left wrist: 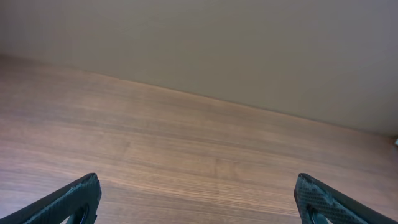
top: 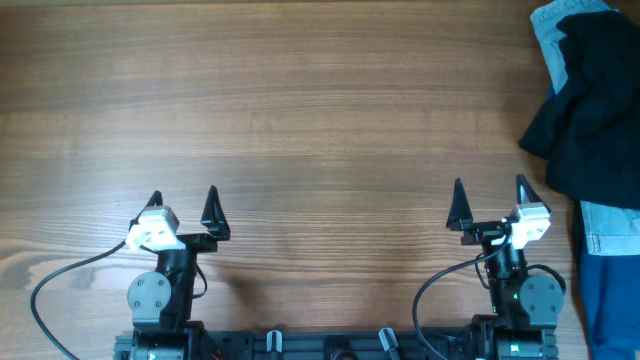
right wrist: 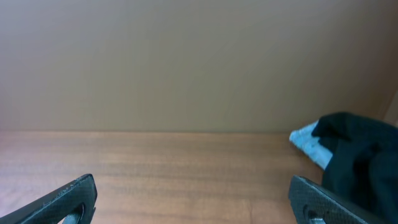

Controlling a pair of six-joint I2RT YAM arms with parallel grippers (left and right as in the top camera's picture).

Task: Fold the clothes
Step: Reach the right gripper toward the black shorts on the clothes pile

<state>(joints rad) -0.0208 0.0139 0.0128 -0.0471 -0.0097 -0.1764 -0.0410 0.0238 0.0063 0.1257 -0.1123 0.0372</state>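
The black shorts [top: 595, 95] lie crumpled at the upper right edge of the frame, on top of light blue jeans [top: 555, 30]. A dark blue garment [top: 610, 300] sits in the lower right corner. Nothing lies between them and the right gripper [top: 489, 195], low in the frame with its fingers spread. The left gripper [top: 184, 200], lower left, is spread too. The wooden table [top: 300, 120] meets a plain beige wall [right wrist: 186, 62].

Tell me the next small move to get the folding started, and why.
Probably reach the right pincer forward and to the right, toward the black shorts. Both it and the left pincer stand open and empty by their bases, while the shorts lie crumpled on the light blue jeans at the far right, nearest the right arm.
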